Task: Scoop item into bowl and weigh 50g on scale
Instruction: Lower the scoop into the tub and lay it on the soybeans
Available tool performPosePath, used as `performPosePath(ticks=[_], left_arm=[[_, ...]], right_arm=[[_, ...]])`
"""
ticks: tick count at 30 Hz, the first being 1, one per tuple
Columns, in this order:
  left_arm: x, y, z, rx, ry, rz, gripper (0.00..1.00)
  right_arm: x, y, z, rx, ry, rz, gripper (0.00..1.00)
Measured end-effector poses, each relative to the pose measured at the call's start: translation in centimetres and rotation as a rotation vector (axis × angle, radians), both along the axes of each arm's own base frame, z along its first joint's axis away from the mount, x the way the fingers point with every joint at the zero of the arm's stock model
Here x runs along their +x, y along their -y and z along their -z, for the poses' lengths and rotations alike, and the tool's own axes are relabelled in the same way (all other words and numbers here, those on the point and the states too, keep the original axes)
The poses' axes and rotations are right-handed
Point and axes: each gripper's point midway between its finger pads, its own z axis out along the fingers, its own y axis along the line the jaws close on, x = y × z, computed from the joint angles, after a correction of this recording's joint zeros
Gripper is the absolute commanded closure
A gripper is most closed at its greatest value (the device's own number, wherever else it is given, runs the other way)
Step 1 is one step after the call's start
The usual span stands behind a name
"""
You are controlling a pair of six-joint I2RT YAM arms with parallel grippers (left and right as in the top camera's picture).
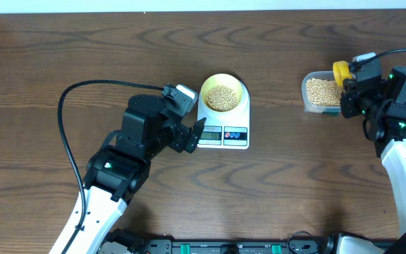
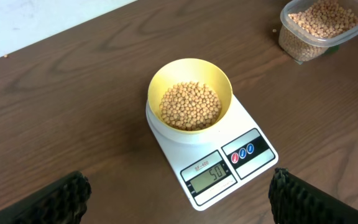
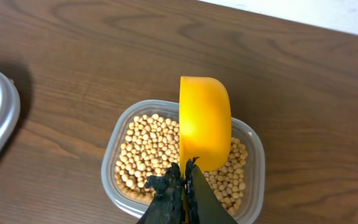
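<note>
A heap of small beige beans (image 2: pixel 190 106) is held in the pale yellow bowl (image 2: pixel 219 78), which is set on the far part of the white scale (image 2: pixel 176 155). On the scale's near edge a grey screen (image 2: pixel 211 176) is seen, on which 50 can be read, with coloured buttons (image 2: pixel 246 151) just to its right. The scale is placed about mid-way across the brown wooden table (image 1: pixel 62 56). Just to its near left the left gripper (image 1: pixel 192 134) is found, its jaws spread wide with nothing between them; its black fingers (image 2: pixel 55 202) are seen at the lower corners of the left wrist view. Well apart to the right, a clear plastic tub (image 1: pixel 309 92) with more beans is placed. Over it a yellow scoop (image 3: pixel 204 121) is held tipped on edge, pinched at its near end by the right gripper (image 3: pixel 184 183), whose jaws are pressed together on it.
</note>
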Motion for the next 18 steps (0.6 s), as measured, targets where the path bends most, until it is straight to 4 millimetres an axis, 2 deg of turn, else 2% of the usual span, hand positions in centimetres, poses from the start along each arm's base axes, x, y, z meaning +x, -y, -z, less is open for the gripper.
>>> performPosePath(ticks=[18], left_arm=[[0.0, 0.0, 0.0, 0.000, 0.000, 0.000, 0.06]], right_arm=[[-0.4, 1.8, 0.8, -0.198, -0.039, 0.032, 0.99]])
